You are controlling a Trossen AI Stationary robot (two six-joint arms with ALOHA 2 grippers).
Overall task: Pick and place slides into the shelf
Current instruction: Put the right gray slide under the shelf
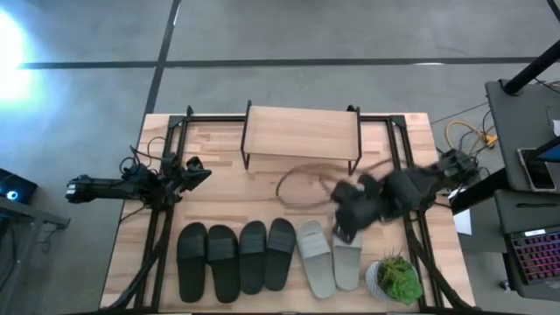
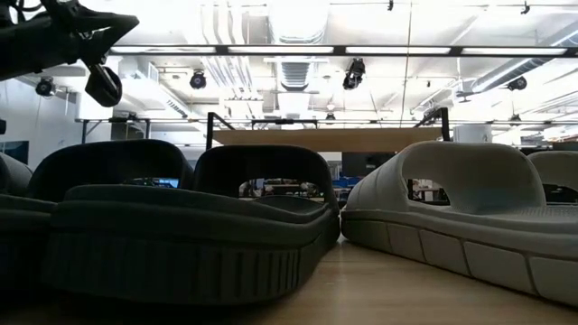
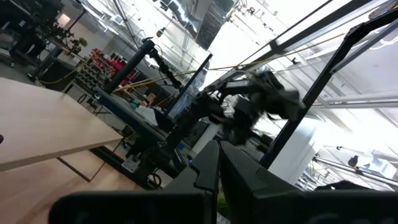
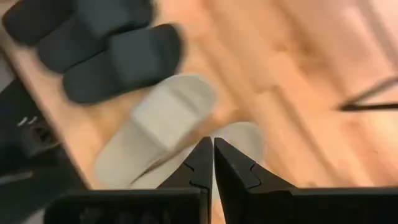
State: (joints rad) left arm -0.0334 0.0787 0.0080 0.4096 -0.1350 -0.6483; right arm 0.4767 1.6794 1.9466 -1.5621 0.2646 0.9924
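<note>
High view shows the right gripper [image 1: 347, 229], jaws closed and empty, above the light grey slides [image 1: 325, 254]; these look light and flexible, best gripped by the strap.

A grey concrete floor [image 1: 289, 35] surrounds the wooden tabletop [image 1: 219, 197], crossed by a dark line [image 1: 262, 63] that runs side to side and another [image 1: 162, 52] that slants across it. Bright glare [image 1: 10, 48] washes out the floor on one edge. A dark side desk [image 1: 512, 131] stands beside the table and carries a laptop with a lit keyboard [image 1: 534, 254]; yellow cable [image 1: 464, 136] lies coiled on the floor near it. In the low view the ceiling shows long strip lights [image 2: 298, 50], white ducts [image 2: 293, 77] and hanging spotlights [image 2: 354, 72]. A white column [image 2: 474, 134] stands farther back
</note>
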